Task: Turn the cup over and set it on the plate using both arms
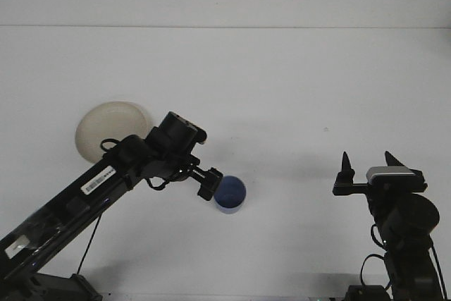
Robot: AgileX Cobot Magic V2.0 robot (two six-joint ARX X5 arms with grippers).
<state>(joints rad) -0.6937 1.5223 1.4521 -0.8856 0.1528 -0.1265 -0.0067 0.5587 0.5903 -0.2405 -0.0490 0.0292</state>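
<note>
A blue cup [231, 194] stands on the white table, just below its middle; from above I cannot tell which end is up. My left gripper [208, 183] has reached the cup's left side, with its fingers open and still above the cup. A cream plate [106, 126] lies at the left, and the left arm hides its lower right edge. My right gripper [368, 165] stands open near the right front, fingertips pointing up, well away from the cup.
The left arm [106, 177] stretches diagonally from the bottom left corner across the front left of the table. The table's far edge [225, 27] meets a white wall.
</note>
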